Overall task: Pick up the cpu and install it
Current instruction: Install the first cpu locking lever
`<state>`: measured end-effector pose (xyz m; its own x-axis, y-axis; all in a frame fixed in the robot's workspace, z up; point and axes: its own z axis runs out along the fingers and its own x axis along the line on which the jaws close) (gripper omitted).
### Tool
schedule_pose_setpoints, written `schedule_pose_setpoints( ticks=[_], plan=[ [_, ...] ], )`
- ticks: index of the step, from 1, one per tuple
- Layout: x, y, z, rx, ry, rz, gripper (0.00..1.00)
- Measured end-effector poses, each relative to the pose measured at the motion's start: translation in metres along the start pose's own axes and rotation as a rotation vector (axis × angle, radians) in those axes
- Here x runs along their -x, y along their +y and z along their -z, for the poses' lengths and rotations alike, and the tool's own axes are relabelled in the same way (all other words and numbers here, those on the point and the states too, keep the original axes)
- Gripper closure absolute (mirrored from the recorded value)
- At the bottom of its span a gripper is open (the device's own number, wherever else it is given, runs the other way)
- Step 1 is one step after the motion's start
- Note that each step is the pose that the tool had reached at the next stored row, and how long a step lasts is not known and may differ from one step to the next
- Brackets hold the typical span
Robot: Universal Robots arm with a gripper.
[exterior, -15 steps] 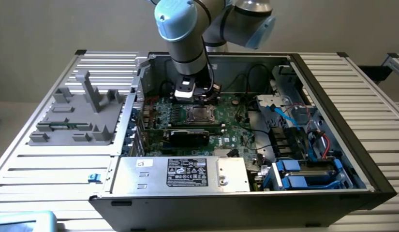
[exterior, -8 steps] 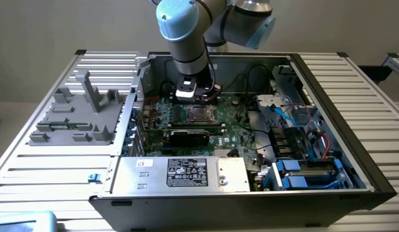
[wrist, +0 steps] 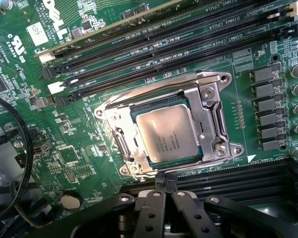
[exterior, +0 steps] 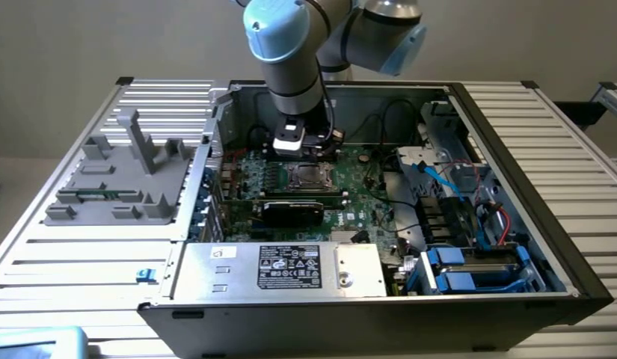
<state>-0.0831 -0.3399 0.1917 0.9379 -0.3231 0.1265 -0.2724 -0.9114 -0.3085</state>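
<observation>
The gripper [wrist: 161, 196] is hanging with its two black fingers [wrist: 150, 213] pressed together, holding nothing between them. Just beyond the fingertips, the cpu [wrist: 166, 135] is lying flat in the metal-framed socket [wrist: 208, 116] on the green motherboard [wrist: 64, 148], its shiny silver-grey top facing up and the frame's load plate sitting around it; fingers and chip are standing apart, not touching. Past the socket, away from the fingers, rows of black memory slots [wrist: 154, 42] are running across the board, and more slots are lying close alongside the fingers. To one side, a black cable [wrist: 25, 148] is curving over the board.

In the exterior view, the gripper [exterior: 300, 152] is hovering just above the cpu [exterior: 308, 177] inside the open computer case [exterior: 528, 149], with a black graphics card [exterior: 293, 209] lying just beyond the socket toward the camera. The case is resting on a slatted metal table [exterior: 78, 262], and a grey fixture [exterior: 119, 179] is sitting well apart, to the exterior view's left.
</observation>
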Motion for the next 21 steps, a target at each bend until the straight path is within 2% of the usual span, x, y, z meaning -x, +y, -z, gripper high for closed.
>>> schedule_pose_setpoints(
  ticks=[21],
  plan=[
    [-0.0036,-0.0004,-0.0005,0.002,-0.0053,-0.002,0.89]
  ],
)
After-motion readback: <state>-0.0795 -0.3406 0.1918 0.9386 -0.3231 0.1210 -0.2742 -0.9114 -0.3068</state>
